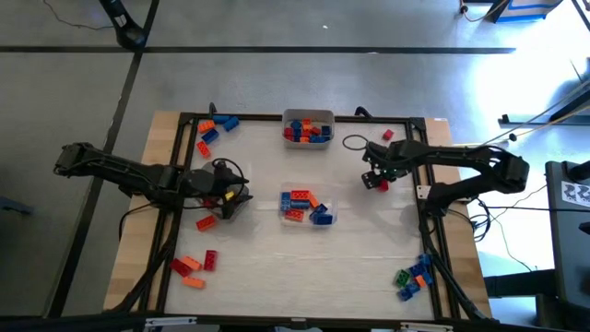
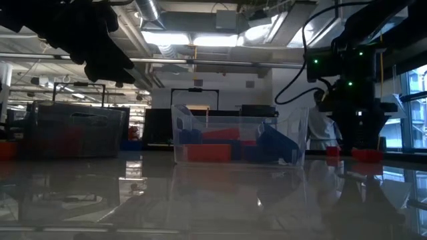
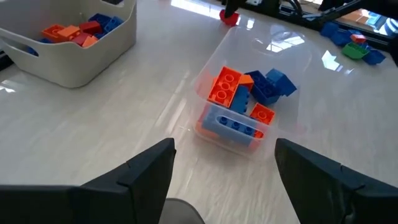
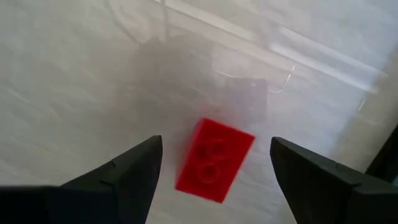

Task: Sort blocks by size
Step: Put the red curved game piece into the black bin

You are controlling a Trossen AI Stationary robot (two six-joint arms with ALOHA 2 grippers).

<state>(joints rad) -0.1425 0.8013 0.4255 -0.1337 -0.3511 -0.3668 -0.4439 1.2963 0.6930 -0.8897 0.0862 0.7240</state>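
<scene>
**Ana:** Right wrist view puts a red block (image 4: 214, 160) square between the right gripper's (image 4: 214, 180) spread fingers (image 4: 121, 177), lying on the white table (image 4: 74, 74), not pinched by either one.

**Ben:** And from above, that right gripper (image 1: 373, 177) sits right of centre, the red block (image 1: 382, 185) at its tip, bare table all round it. Another red one (image 1: 387, 135) lies near the far rail, beside a black ring (image 1: 354, 142).

**Ana:** Where's the rest?

**Ben:** Mid-table a clear tray (image 1: 329, 210) holds orange and blue ones; a white tray (image 1: 287, 117) at the far edge holds more. Loose heaps sit far left (image 1: 214, 128), near left (image 1: 194, 266) and near right (image 1: 415, 277), all hugging the black frame (image 1: 277, 116). One red block (image 1: 206, 222) lies by the left gripper (image 1: 232, 205).

**Ana:** Left jaws?

**Ben:** Wide apart, nothing in them, aimed at the clear tray (image 3: 273, 56) with open table between.

**Ana:** Surface?

**Ben:** Glossy white, on a wooden bench (image 1: 138, 231). Low view shows ceiling lights mirrored in it, a dark crate (image 2: 73, 130) on the left, and a person (image 2: 323, 130) standing in the room behind.
</scene>
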